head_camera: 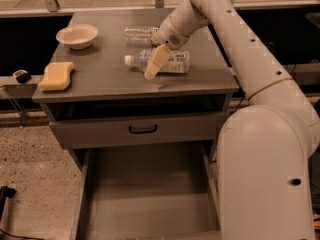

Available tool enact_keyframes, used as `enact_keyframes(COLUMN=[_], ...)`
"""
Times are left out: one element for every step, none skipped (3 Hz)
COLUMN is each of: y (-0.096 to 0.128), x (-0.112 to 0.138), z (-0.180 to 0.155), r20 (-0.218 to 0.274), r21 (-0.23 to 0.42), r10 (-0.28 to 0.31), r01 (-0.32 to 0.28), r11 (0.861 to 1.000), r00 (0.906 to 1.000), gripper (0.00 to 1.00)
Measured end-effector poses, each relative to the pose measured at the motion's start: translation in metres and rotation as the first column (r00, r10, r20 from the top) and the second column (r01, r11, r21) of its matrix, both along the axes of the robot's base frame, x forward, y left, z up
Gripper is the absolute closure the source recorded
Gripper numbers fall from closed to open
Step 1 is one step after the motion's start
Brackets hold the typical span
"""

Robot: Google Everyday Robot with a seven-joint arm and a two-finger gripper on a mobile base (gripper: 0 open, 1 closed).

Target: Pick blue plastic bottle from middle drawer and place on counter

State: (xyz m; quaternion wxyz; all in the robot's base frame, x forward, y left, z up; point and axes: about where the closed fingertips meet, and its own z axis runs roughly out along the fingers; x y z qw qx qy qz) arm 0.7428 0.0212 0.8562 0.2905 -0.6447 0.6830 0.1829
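Now blue plastic bottle lies flat on counter; pincer over it, spread or not unclear; middle drawer open.

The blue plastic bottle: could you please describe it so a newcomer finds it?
Find the grey counter above the open drawer. On its right half, at the end effector, the blue plastic bottle lies in front of another clear bottle. Its white cap points left; its label is wide and pale.
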Motion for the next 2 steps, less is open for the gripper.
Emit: enact_keyframes(y=[-0.022, -0.080], x=[-0.009, -0.028], z=[0.020, 0.045], r20=[0.024, 0.054], r21=[-0.101, -0.186], r10=[-0.020, -0.149], r01=[0.022, 0.157], r11=[0.995, 0.970], r00=[0.9995, 0.9873], gripper=[0.00, 0.00])
